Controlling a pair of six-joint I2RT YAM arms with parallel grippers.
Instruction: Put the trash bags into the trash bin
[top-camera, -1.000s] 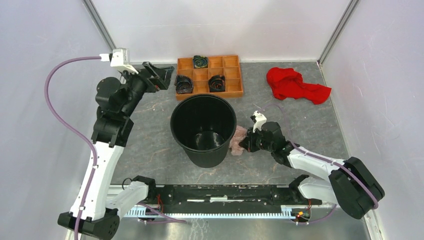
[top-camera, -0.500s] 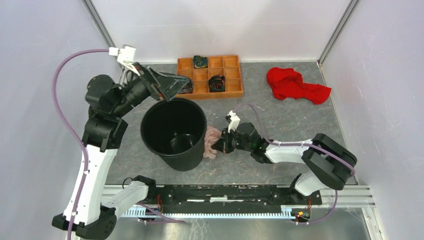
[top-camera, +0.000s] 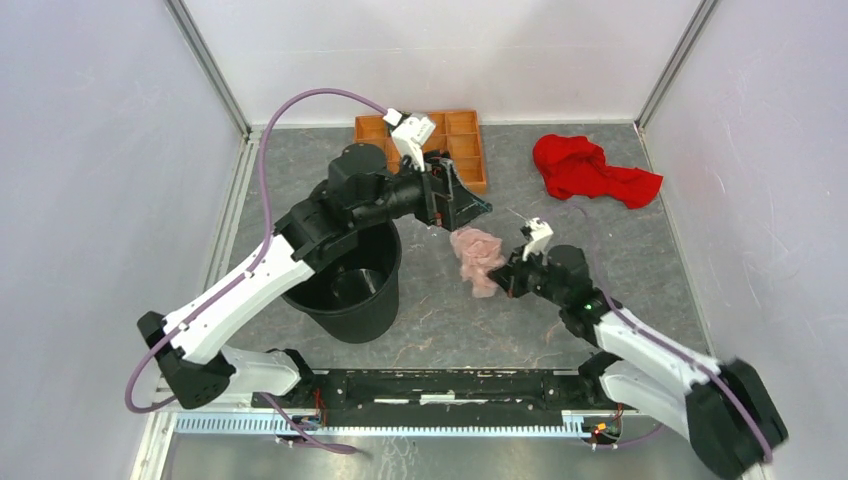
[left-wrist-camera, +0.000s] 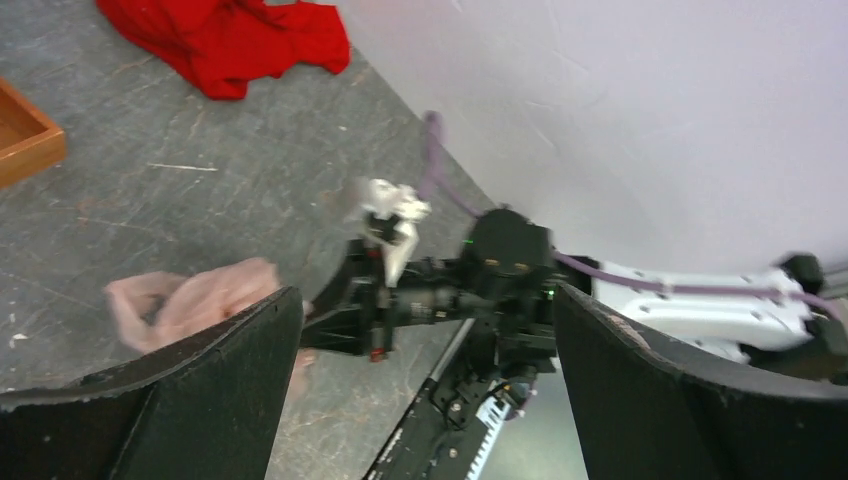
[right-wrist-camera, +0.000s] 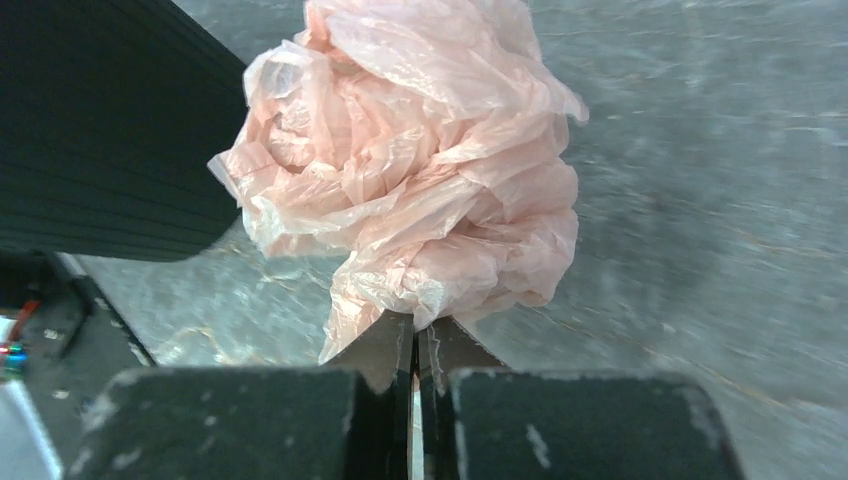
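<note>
Right gripper (right-wrist-camera: 415, 338): jaws pressed together, pinching the lower edge of the trash bag (right-wrist-camera: 420, 190). The bag is a crumpled pale pink wad bunched up in front of the fingertips. In the top view it sits at the gripper's tip, to the right of the trash bin (top-camera: 345, 290) and apart from its rim, so it is outside the bin. Whether the wad touches the table (top-camera: 620, 240) or hangs just above it is hard to tell from these angles.

Left gripper (left-wrist-camera: 425, 300): fingers (left-wrist-camera: 210, 400) spread wide, nothing between them. The left arm reaches across the bin's far rim, with the gripper just beyond the bag and pointed toward it — the wrist view frames the right arm between the two fingers, with the bag off to the left, partly behind the left finger.

Bin stands open side up at left-centre. Orange tray (top-camera: 468, 128) at the far edge, red cloth (top-camera: 585, 168) at far right.
</note>
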